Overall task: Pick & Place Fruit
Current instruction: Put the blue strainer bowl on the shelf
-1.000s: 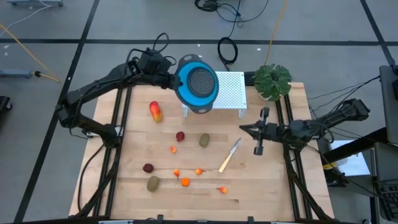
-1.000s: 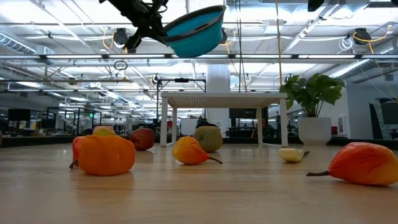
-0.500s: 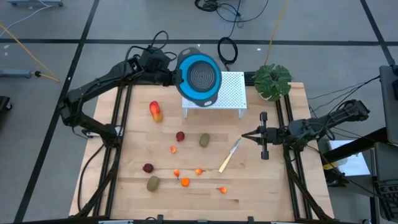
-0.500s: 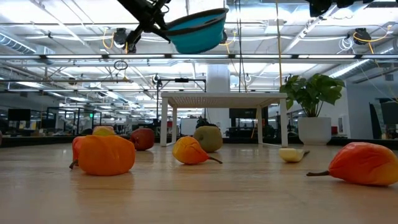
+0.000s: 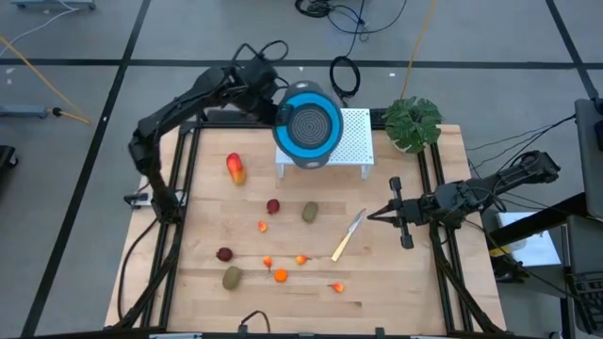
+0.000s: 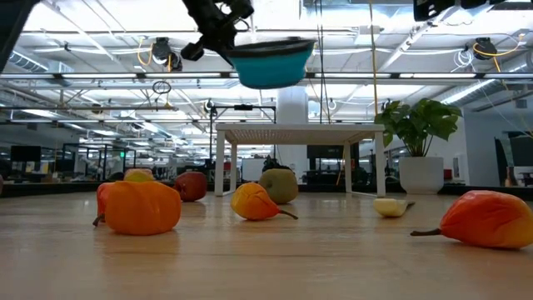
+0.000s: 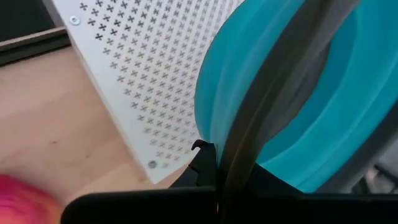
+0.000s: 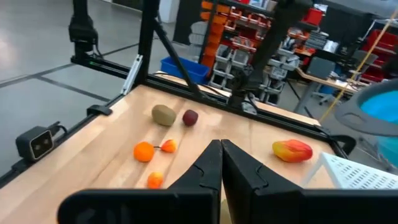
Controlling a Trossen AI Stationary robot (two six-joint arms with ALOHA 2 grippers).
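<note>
Above the white perforated stand, we see the left pincer clamped on a blue round colander; the right pincer is closed, empty; small fruit pieces lie scattered on the wooden table.

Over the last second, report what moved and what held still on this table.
The left gripper, shut on the rim of the blue colander, carried it from tilted to level, a little further over the white perforated stand, as its arm folded in. The right gripper, shut and empty, swung round near the table's right edge. The fruit, knife and plant stayed put.
</note>
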